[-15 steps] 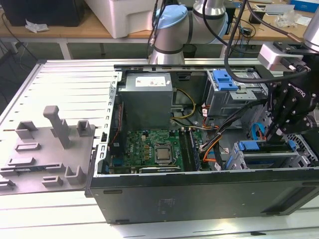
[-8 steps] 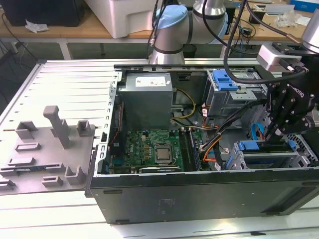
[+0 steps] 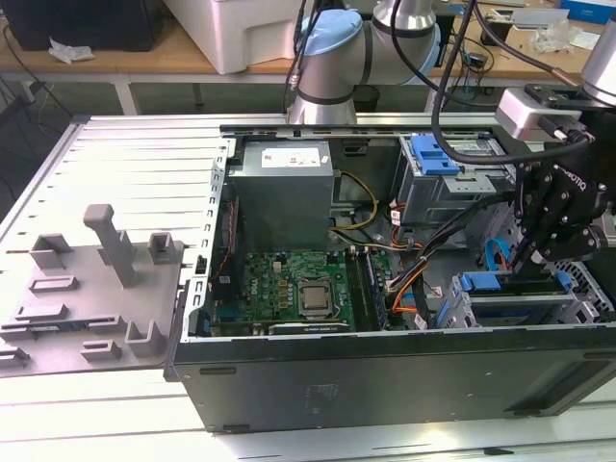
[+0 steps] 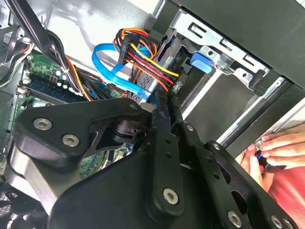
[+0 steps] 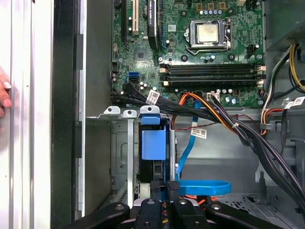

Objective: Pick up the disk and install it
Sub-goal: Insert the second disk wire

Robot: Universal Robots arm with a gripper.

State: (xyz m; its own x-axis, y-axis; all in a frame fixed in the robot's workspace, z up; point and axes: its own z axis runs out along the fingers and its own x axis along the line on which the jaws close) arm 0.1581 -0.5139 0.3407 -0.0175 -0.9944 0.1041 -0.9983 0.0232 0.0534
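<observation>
1. My black pincer (image 3: pixel 532 272) sits lower right in the exterior view, over the grey metal drive cage (image 3: pixel 462 313).
2. The blue-framed silver disk (image 5: pixel 153 143) stands on edge inside, long axis running level beneath the pincer.
3. Can't tell whether the pincer's clamped.

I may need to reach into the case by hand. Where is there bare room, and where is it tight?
Free: the case floor between the drive cage and the cable bundle; outside, the ribbed table beside the grey fixture. Crowded: around the disk, where the end effector sits, with the blue cable alongside.
</observation>
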